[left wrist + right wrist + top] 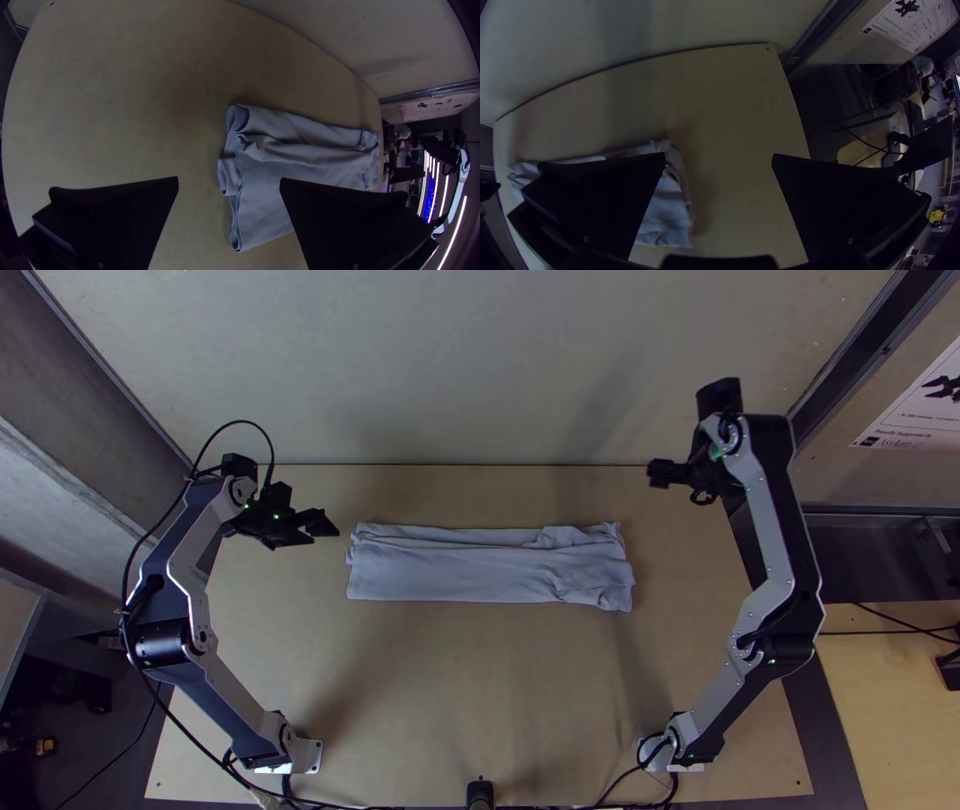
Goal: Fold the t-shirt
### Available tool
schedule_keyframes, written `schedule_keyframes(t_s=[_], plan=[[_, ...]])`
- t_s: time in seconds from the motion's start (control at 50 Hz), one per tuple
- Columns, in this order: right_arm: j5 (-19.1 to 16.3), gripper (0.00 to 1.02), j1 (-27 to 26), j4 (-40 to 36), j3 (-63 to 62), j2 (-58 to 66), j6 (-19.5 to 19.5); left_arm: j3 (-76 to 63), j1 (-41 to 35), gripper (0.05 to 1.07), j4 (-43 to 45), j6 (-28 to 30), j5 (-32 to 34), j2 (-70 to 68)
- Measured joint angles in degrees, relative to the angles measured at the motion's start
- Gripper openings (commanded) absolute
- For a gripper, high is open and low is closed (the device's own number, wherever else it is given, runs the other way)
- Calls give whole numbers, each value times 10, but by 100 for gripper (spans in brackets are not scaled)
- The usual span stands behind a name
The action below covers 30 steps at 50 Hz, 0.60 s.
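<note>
The light grey-blue t-shirt [470, 570] lies folded into a long, narrow strip across the table, with wrinkles at its right end. Off its left end, my left gripper [325, 525] hangs apart from the cloth. My right gripper [660, 473] is beyond the strip's far right corner, not touching it. In the left wrist view, layered edges show at one end of the t-shirt [265, 195], and the left gripper [227, 185] stands open. The right wrist view has the right gripper [719, 160] open too, one finger partly covering the t-shirt [667, 215].
The wooden table [480, 690] has bare surface around the cloth. A pale wall [480, 370] rises along its far edge. A black cable loops beside the left arm. A printed sheet [920, 405] hangs at the far right.
</note>
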Motion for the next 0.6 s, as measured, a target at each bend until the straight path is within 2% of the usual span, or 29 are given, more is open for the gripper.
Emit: schedule_keyframes(t_s=[0.16,0.32,0.6], plan=[[-33,98,0,-26,83,-4,4,-23,12,103,30,3,57,9],[-68,98,1,-29,97,-28,4,-28,29,103,37,17,123,57],[-91,98,1,-29,97,-56,5,-55,21,103,71,29,150,95]])
